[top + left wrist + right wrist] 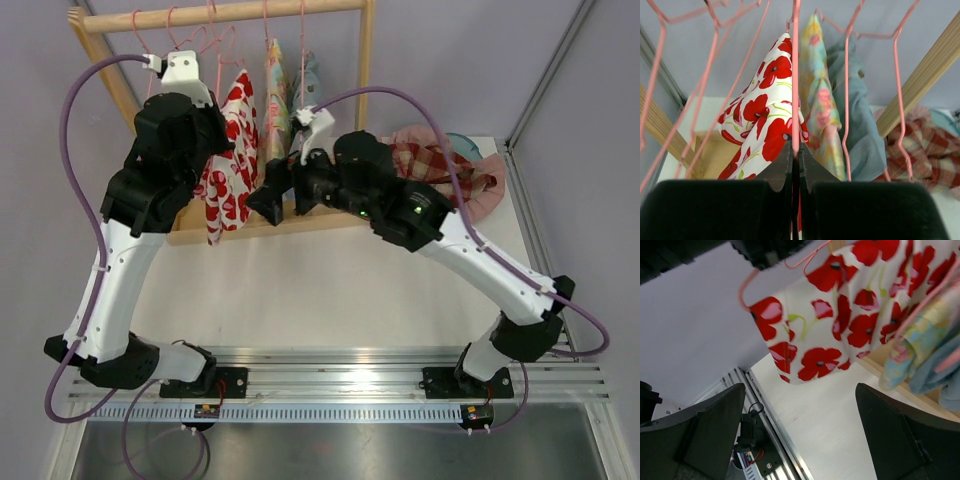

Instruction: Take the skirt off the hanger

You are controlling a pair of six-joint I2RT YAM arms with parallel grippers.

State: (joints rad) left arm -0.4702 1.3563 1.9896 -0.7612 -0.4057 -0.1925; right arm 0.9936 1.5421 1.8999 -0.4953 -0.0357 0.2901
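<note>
The skirt (232,165), white with red poppies, hangs on a pink wire hanger (795,75) from the wooden rail (250,14). My left gripper (795,147) is shut on the hanger's wire just above the skirt (765,120); in the top view it sits (222,148) at the skirt's upper left. My right gripper (285,195) is open and empty, close to the skirt's right lower side. In the right wrist view the skirt (850,315) hangs above the open right gripper (800,395), apart from both fingers.
A pastel floral garment (276,75) and a blue one (306,75) hang to the right of the skirt. Empty pink hangers (150,40) hang to the left. A red plaid cloth (440,165) lies at the back right. The rack's wooden base (320,220) lies below.
</note>
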